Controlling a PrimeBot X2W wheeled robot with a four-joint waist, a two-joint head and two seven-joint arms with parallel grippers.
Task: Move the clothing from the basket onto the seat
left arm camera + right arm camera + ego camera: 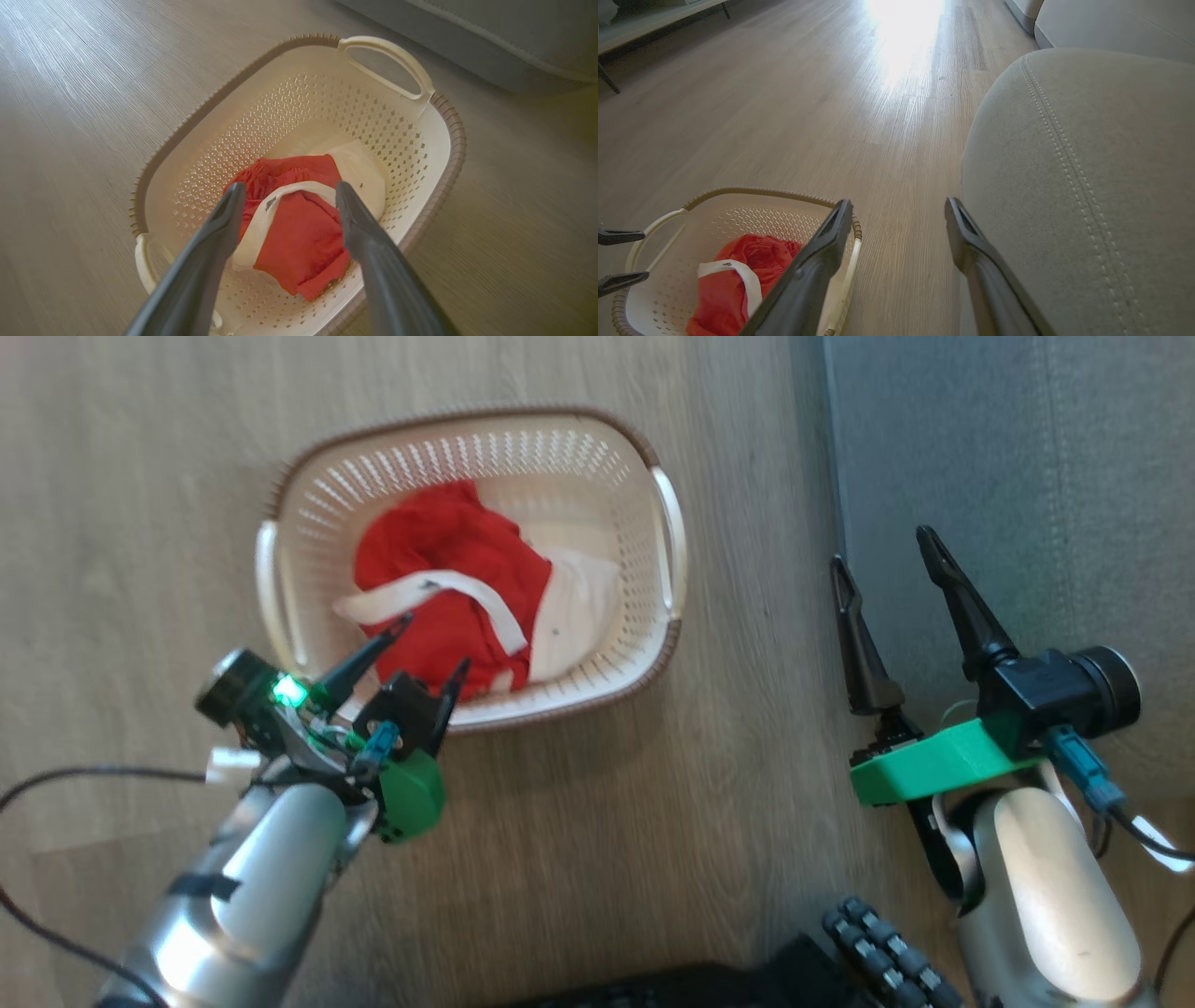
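Left hand (435, 641) hangs with its two dark tapered fingers spread wide and pinching nothing, tips over the near rim of the basket (644, 457). Just ahead of those tips lies the clothing (448, 569), a soft crumpled red heap on the basket's bottom, crossed by a flat white band (439, 586), with a white panel on its right. Whether the tips touch the fabric cannot be told.

The basket is cream plastic, rounded-rectangular, with perforated walls and a brown braided rim. It stands on the pale wood-grain floor (140, 476).

Well to the right of the basket, the right hand (880, 546) is likewise spread and empty, its left finger over the floor and its right finger over the edge of the seat (1027, 476), which is grey woven upholstery.

The left wrist view shows the diamond-shaped holes and the looped far handle (387, 51). The right wrist view shows the pale stitched seam (1064, 140) running over the seat's rounded edge, and the left hand's fingertips at that view's left edge, by the basket.
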